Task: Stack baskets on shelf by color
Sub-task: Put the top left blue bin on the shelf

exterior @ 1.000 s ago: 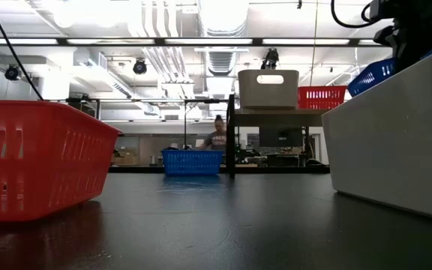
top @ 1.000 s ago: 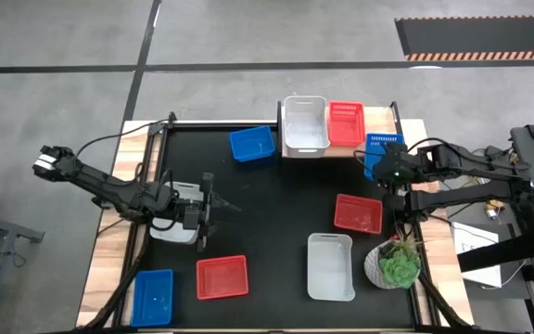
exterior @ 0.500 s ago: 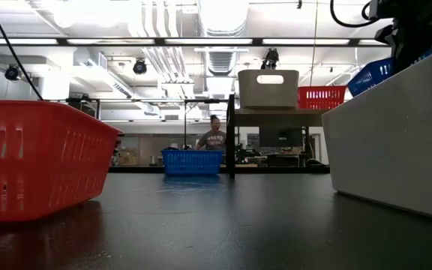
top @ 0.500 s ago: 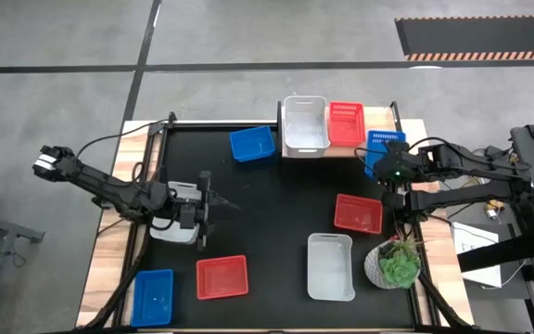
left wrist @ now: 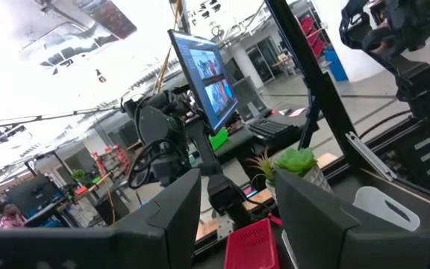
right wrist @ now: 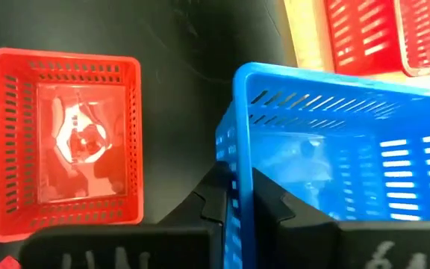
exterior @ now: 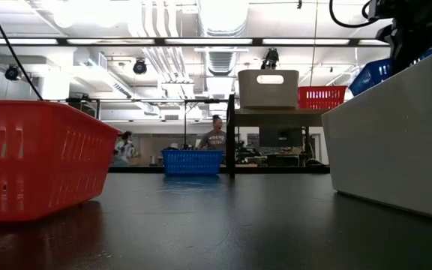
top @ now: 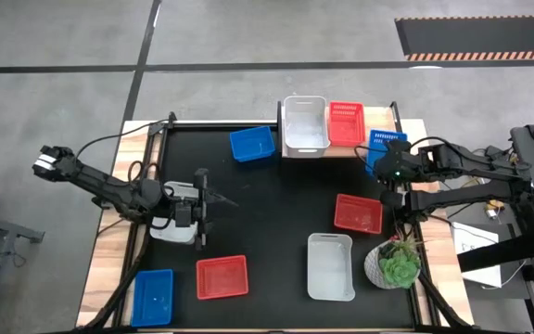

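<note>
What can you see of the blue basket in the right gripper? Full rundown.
The blue basket is a small rectangular open-top bin of blue plastic with slotted walls and a glossy solid floor. The right gripper pinches one short wall, a finger on each side. It hangs lifted at the right end of the shelf, beside the red basket already on it. It looks empty, and only the fingers touch it.
</note>
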